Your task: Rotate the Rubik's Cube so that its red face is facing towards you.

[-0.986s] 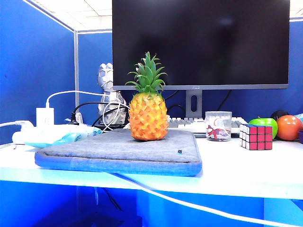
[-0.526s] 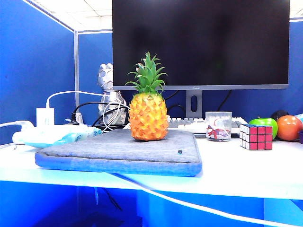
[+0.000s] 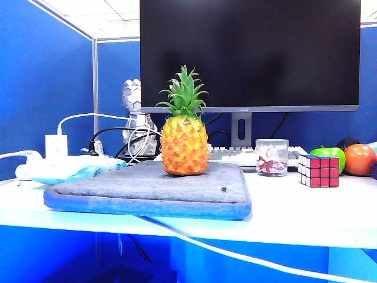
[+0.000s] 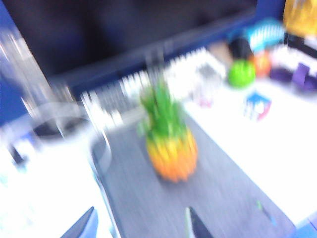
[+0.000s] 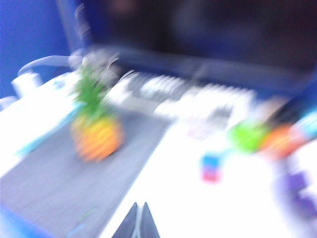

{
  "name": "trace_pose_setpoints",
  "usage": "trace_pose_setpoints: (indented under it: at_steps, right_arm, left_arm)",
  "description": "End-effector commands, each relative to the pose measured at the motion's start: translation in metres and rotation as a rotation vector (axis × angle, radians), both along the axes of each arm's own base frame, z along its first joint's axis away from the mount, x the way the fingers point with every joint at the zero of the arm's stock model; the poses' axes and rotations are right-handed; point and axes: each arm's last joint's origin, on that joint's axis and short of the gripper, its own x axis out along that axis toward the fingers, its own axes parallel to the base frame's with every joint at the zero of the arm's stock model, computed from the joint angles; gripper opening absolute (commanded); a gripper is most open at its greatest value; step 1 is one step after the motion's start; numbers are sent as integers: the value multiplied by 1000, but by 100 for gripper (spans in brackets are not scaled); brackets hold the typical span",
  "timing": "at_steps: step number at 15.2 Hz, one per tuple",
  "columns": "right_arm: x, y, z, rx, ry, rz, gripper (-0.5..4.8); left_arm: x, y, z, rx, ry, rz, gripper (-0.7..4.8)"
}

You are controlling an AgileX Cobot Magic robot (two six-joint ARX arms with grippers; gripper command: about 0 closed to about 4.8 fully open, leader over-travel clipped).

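Rubik's Cube (image 3: 318,170) sits on the table (image 3: 294,212), right side of ext. view, just in front of green apple (image 3: 331,154) and near an orange-red fruit (image 3: 359,159). Glass jar (image 3: 271,157) to its left, apart from it.

Red face (image 3: 324,172) already points toward the ext. camera, nine red squares in black grid; white-squared side on cube's left, blue on top. Judgement: goal state looks met, cube resting free, nothing touching it. Prob. only arm retreat left, if anything.

Both wrist views heavily blurred. Cube shows as small blue-over-red blob in right wrist view (image 5: 213,167) and blue/white blob in left wrist view (image 4: 257,105), well apart from both grippers.

Left gripper (image 4: 141,228): two dark fingertips at frame edge, jaws apart, nothing between them; it's above the grey pad (image 3: 147,191), pineapple (image 3: 184,141) ahead of it. Right gripper (image 5: 138,220): jaws shut tight together, empty, over the table edge of pad side. Neither arm visible in ext. view.

Farther out: monitor (image 3: 250,53), keyboard (image 3: 235,154) behind pad, white charger (image 3: 56,145) and cables on left, white cable (image 3: 247,256) hanging off front of table.

Writing/brands: small mark on monitor's lower bezel, too small to read. Jar has red print, illegible. No other readable text.
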Motion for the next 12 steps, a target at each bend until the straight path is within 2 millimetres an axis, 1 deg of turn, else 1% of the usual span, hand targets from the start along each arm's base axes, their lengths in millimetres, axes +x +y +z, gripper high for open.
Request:
trace_pose_setpoints:
  at_steps: [1, 3, 6, 7, 8, 9, 10, 12]
  right_arm:
    - [-7, 2, -34, 89, -50, 28, -6]
    - [-8, 2, -42, 90, -45, 28, -6]
    - [-8, 2, -42, 96, -39, 31, -6]
    - [-8, 2, -43, 96, -33, 28, -6]
    - [-7, 2, -45, 96, -32, 27, -6]
    - [-6, 2, -48, 97, -20, 27, -6]
    - [-7, 2, -50, 93, -21, 25, -6]
    - [-14, 1, -51, 57, -71, -10, -6]
  left_arm:
    - [4, -4, -14, -31, 60, -79, 241]
    - [6, -5, -11, -46, 33, -105, 241]
    - [3, -8, -2, -115, -21, -247, 231]
    - [0, -10, 0, -129, -44, -351, 173]
    - [-5, -10, 2, -112, -91, -455, 62]
    - [-18, -7, 8, -86, -173, -496, -4]
    - [-33, 0, 16, -77, -230, -442, -4]
    - [-64, 16, 28, -64, -315, -222, -4]
